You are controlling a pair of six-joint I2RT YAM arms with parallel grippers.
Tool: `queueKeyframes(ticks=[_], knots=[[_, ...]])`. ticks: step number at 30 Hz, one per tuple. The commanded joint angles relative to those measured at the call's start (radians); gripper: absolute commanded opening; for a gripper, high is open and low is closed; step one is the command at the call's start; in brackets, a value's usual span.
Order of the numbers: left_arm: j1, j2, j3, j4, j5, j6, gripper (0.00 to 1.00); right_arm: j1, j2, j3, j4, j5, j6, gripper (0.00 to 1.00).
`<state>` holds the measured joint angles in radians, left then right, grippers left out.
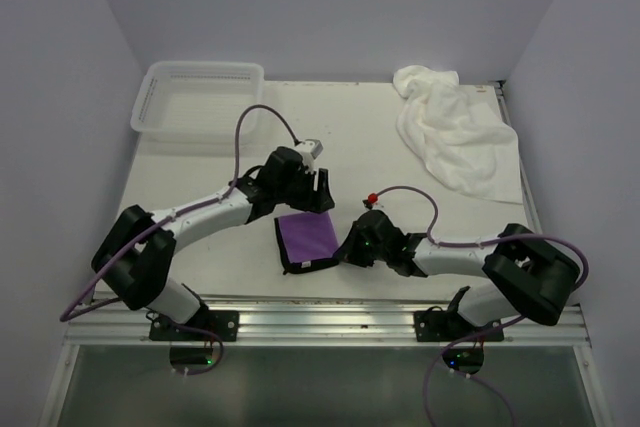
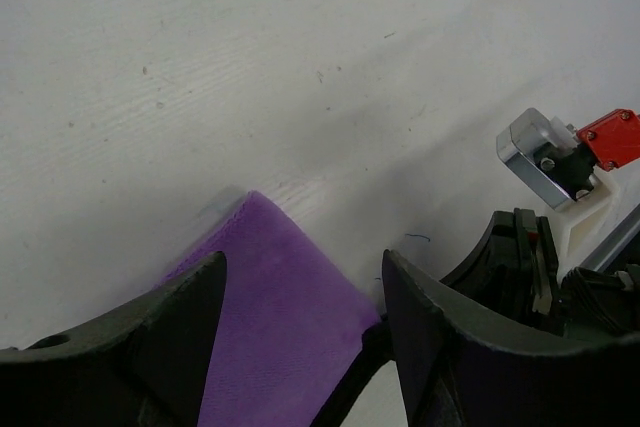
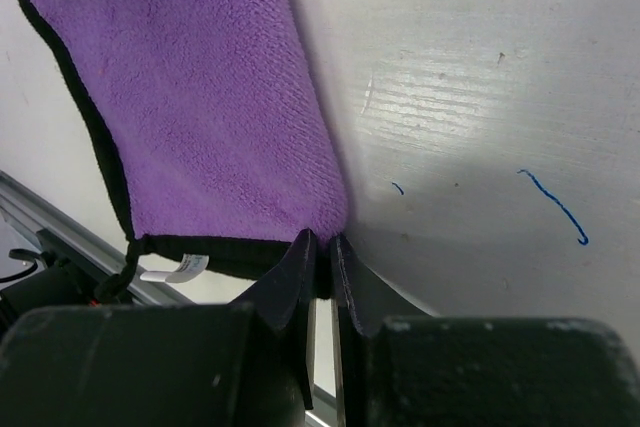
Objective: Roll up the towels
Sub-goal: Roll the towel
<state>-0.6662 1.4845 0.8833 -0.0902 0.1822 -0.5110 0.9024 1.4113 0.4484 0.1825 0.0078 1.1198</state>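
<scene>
Pinching purple towel (image 3: 190, 97) corner, right hand (image 3: 322, 242); left hand (image 2: 302, 265) wide above; white towel (image 1: 455, 132) outside basket (image 1: 200, 69).

Fleecy purple towel (image 3: 200, 97), dark-trimmed, between matt black plastic jaws; beyond them, a scuffed, grainy white desk (image 3: 480, 97).

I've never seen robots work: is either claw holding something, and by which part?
The right gripper pinches the purple towel at a dark-trimmed corner. The left gripper is open over it, holding nothing.
</scene>
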Motion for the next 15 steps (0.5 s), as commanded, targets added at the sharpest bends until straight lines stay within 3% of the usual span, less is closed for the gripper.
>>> queueKeyframes(ticks=[1, 15], knots=[[-0.05, 0.061, 0.089, -0.062, -0.061, 0.028, 0.66, 0.001, 0.025, -0.02, -0.008, 0.043, -0.034, 0.0], [-0.168, 0.209, 0.224, -0.204, -0.302, -0.014, 0.6, 0.001, 0.04, -0.043, 0.052, 0.049, -0.041, 0.0]])
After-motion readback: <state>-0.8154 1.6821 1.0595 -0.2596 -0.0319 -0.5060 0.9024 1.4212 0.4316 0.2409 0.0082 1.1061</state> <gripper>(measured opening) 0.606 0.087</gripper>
